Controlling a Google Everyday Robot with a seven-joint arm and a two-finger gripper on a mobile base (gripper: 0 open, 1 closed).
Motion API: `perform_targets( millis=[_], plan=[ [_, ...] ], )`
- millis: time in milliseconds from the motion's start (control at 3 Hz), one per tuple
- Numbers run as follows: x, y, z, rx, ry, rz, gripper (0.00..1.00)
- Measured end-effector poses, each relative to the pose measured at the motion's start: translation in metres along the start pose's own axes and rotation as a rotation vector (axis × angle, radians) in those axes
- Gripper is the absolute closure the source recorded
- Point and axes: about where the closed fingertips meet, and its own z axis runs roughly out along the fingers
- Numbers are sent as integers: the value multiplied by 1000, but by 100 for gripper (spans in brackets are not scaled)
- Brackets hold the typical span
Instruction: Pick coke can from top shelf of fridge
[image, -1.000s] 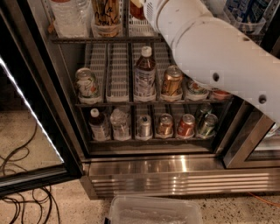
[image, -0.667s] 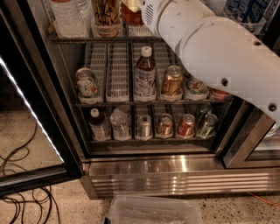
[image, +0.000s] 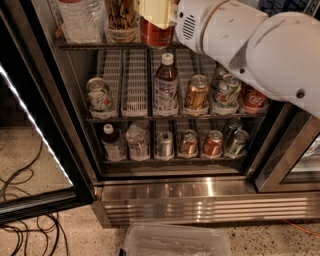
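The fridge (image: 200, 192) stands open in front of me. At its top shelf's front edge my gripper holds a red coke can (image: 156, 33), right of a gold-and-black tall can (image: 121, 20). Only the coke can's lower part shows. My gripper (image: 156, 12), a pale yellow piece at the end of the big white arm (image: 250, 40), is at the can's upper part and hides its top. The arm reaches in from the upper right.
A clear water bottle (image: 80, 20) stands at the top shelf's left. The middle rack holds a labelled bottle (image: 165, 85), a gold can (image: 196, 92) and a short red can (image: 254, 98). The lowest rack holds several cans. The glass door (image: 35, 135) is open at left. A plastic bin (image: 175, 240) and cables (image: 25, 220) lie on the floor.
The arm has moved right and up in the picture and the gripper has drawn the red can forward to the top shelf's front edge. The can's top is now covered. The other drinks have not moved.
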Motion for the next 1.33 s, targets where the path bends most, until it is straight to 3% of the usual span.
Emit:
perform_targets(
  millis=[333, 667, 1333],
  plan=[
    [15, 14, -1, -53, 61, -1, 100],
    [15, 15, -1, -53, 60, 0, 100],
    [46, 37, -25, -59, 76, 90, 100]
  ],
)
